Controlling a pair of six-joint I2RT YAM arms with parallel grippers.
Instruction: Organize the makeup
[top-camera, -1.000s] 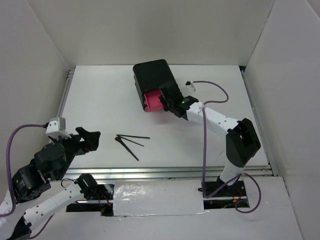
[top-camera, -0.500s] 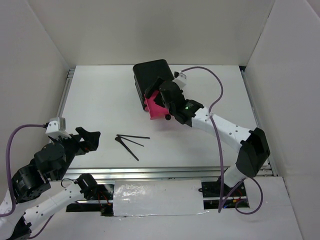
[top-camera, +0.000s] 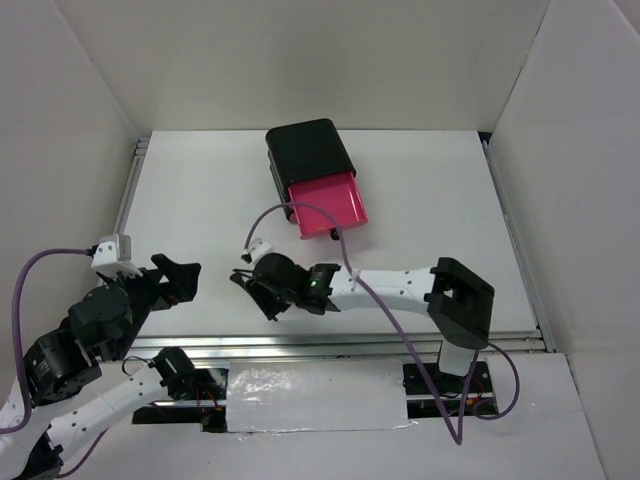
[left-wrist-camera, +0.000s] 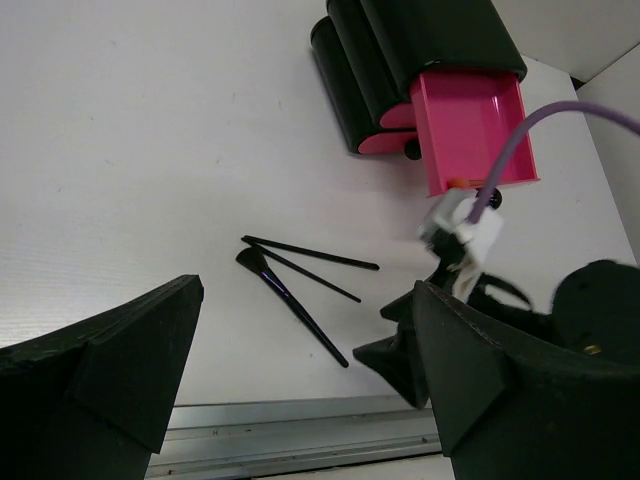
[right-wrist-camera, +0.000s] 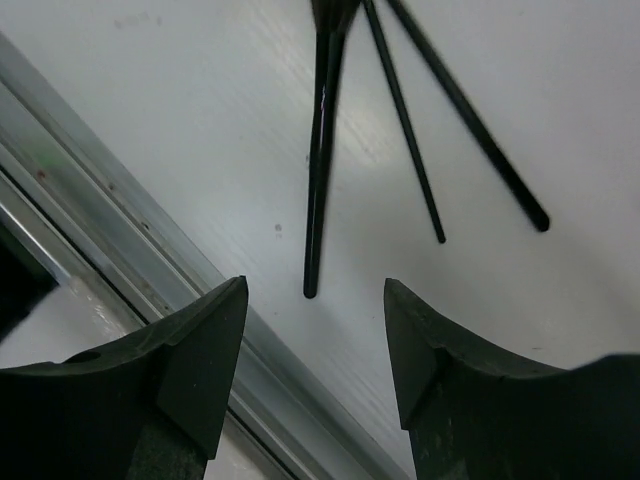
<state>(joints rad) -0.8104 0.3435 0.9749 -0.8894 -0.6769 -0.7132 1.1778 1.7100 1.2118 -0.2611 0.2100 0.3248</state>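
Three thin black brushes (left-wrist-camera: 300, 288) lie fanned out on the white table near its front edge. In the right wrist view the thick brush (right-wrist-camera: 320, 150) and two thinner ones (right-wrist-camera: 405, 130) lie just ahead of my fingers. My right gripper (right-wrist-camera: 315, 340) is open and empty, hovering over the handle ends; from above it (top-camera: 260, 292) hides most of the brushes (top-camera: 238, 278). My left gripper (top-camera: 188, 272) is open and empty, left of the brushes, which lie ahead between its fingers in its wrist view (left-wrist-camera: 310, 400). No other makeup shows clearly.
A black chest (top-camera: 305, 150) stands at the back middle with its pink drawer (top-camera: 328, 205) pulled open toward me; it also shows in the left wrist view (left-wrist-camera: 475, 130). An aluminium rail (right-wrist-camera: 100, 230) runs along the table's front edge just below the brushes.
My right gripper left the pink drawer, which now stands pulled open, and swung forward and left to hover over the brushes. The left arm has not moved.
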